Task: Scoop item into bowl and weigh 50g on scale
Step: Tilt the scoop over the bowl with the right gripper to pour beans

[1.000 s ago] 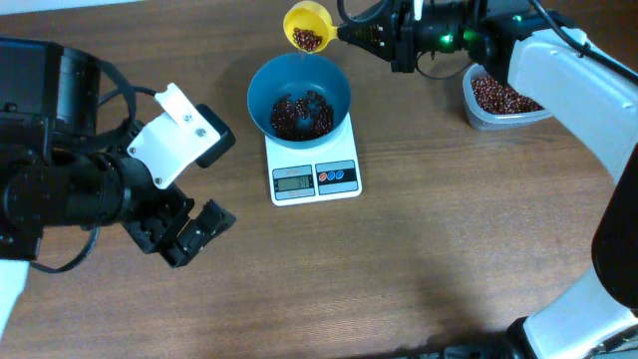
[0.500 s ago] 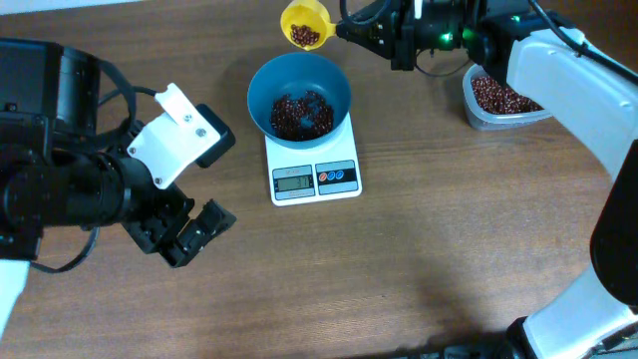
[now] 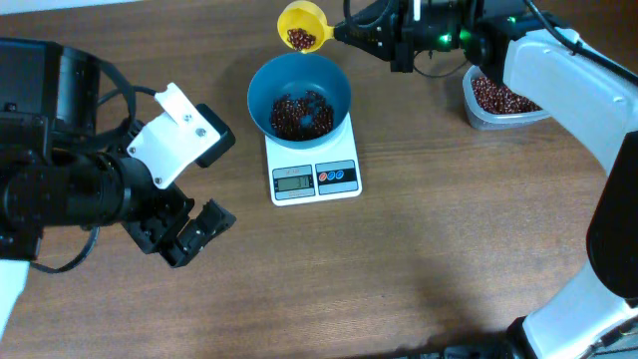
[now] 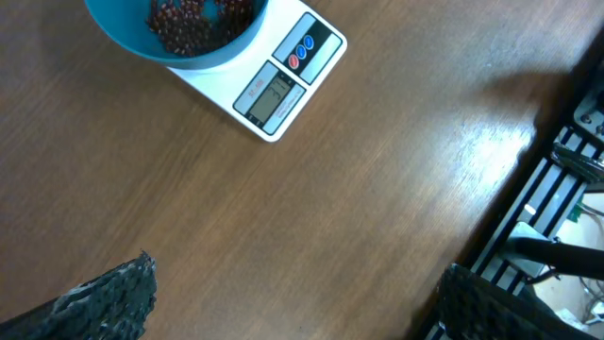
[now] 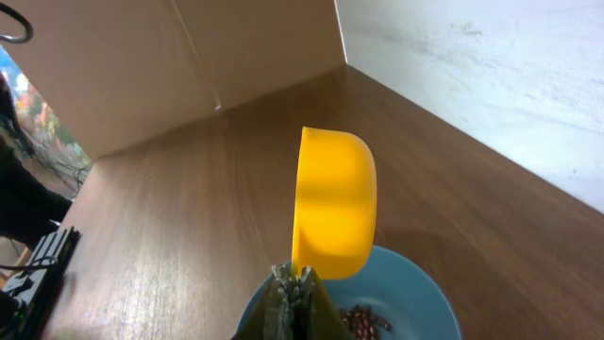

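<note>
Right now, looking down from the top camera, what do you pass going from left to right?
left gripper → blue bowl → clear tub

The brown wood-grain bench (image 3: 449,229) fills the overhead view almost edge to edge, evenly lit. In the right wrist view, a white, faintly scuffed wall (image 5: 491,66) runs along the bench on the right, and plain tan boards (image 5: 142,66) with an upright seam close off the far-left side. In the left wrist view, a black metal rack (image 4: 557,208) with cables stands past the bench's right edge, where soft light glints on the wood.
</note>
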